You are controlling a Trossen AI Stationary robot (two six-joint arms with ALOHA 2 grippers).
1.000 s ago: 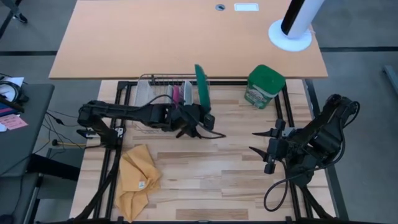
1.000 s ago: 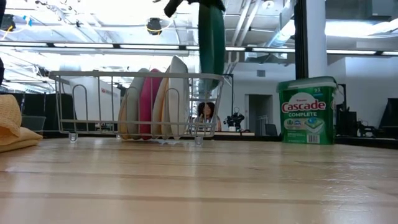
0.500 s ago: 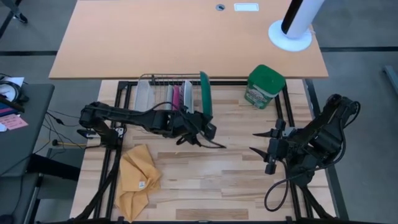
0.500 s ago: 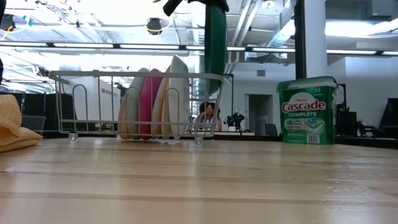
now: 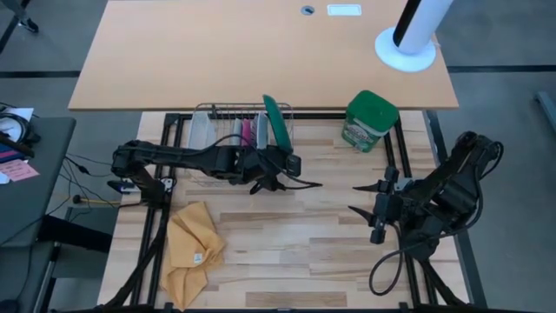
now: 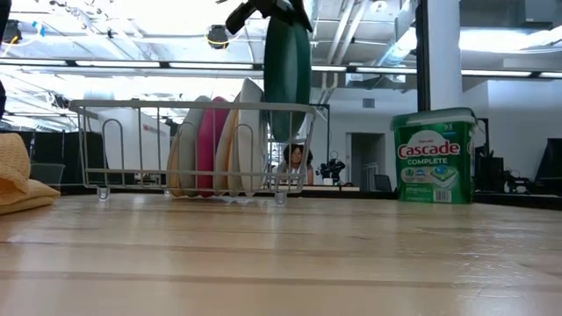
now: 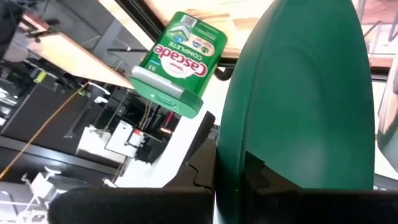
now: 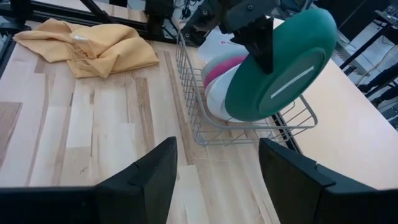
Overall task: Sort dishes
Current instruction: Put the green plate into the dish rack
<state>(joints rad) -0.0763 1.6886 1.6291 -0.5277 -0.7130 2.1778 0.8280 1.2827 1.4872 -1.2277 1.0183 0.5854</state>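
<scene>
**Green-backed plate held over the rack**

While the left gripper (image 5: 276, 165) is clamped on the rim of the green-backed plate (image 5: 275, 123), that plate hangs tilted above the right-hand end of the wire rack (image 6: 97, 111), clear of the grey, pink and patterned plates (image 6: 215, 145) standing upright inside it. Off to the right, well apart, the right gripper (image 5: 365, 198) waits over the table (image 5: 313, 252) with its fingers spread and nothing between them. Beyond the rack's end stands a green canister (image 5: 370, 121)

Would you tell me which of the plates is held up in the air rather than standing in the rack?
The large green plate, gripped by the left gripper; the others stand in the rack.
</scene>
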